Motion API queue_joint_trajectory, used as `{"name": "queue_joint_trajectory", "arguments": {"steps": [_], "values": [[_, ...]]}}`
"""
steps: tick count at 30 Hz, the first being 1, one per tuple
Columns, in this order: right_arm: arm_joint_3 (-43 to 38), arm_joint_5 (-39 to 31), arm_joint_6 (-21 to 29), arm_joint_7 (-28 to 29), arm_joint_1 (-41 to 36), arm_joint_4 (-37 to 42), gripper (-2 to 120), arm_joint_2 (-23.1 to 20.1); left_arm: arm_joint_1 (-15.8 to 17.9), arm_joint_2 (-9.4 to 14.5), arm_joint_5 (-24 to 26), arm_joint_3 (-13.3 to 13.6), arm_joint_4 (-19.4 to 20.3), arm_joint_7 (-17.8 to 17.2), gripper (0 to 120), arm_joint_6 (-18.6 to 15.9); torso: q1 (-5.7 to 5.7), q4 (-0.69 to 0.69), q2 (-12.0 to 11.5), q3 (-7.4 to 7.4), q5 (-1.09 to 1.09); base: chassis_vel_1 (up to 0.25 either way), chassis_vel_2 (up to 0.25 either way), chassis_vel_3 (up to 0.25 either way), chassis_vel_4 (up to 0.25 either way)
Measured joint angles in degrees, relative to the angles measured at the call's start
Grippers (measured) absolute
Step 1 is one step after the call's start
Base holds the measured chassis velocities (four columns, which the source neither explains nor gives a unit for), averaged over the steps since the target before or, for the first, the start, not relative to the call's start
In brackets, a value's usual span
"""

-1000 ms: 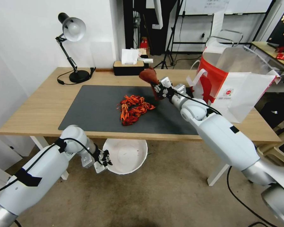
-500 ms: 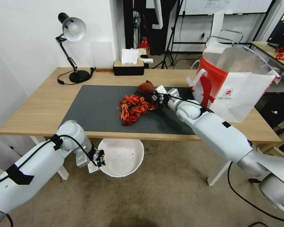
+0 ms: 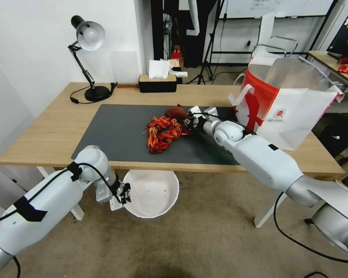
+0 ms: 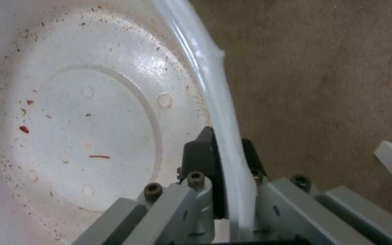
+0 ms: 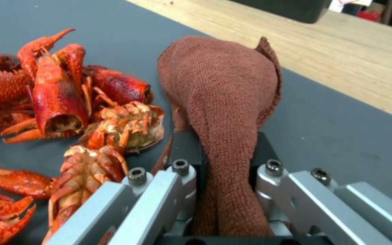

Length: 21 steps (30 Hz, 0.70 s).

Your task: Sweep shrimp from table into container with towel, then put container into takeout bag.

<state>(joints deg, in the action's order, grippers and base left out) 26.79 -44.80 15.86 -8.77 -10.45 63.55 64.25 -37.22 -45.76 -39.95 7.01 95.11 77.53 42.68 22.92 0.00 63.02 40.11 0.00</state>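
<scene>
R pincer [image 3: 191, 120] pinches towel [image 3: 176, 111], floppy, down on mat at shrimp [image 3: 163, 133] heap's 1 o'clock. I judge shells light, snaggy. L pincer [image 3: 122, 194] clamps container [image 3: 152, 193] rim, thin, bendy, below table [image 3: 50, 127] edge.

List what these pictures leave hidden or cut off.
- Container: head view, far rim hidden under the table edge; left wrist view cuts its bowl off at the edges.
- Towel: right wrist view, lower end hidden inside the right gripper.
- Takeout bag: head view, inside hidden by its walls.
- Shrimp: right wrist view crops the heap.
</scene>
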Motion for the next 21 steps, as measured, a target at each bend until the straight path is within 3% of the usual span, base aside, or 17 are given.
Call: {"name": "queue_joint_trajectory", "arguments": {"steps": [7,10,21], "values": [[1.62,0.31,-0.59,-4.38,2.22,-2.91,9,-0.01,-0.15,-0.06,-0.04,-0.32,-0.68,-0.13,0,0.55,0.0,0.0,0.0,0.0,0.01,0.0,0.0,0.0,0.0],[2.33,1.8,-1.78,-9.96,3.71,-4.31,9,-0.65,-0.66,-0.23,-0.07,-0.75,-0.79,-0.2,0,0.7,0.0,0.0,0.0,0.0,0.0,0.0,0.0,0.0,0.0],[4.46,3.29,-2.87,-13.67,5.06,-3.39,9,-2.27,0.14,-1.1,-0.16,-0.45,-2.22,-0.33,0,0.96,0.0,0.0,0.0,-0.01,0.01,0.0,0.0,0.0,0.0]]}}
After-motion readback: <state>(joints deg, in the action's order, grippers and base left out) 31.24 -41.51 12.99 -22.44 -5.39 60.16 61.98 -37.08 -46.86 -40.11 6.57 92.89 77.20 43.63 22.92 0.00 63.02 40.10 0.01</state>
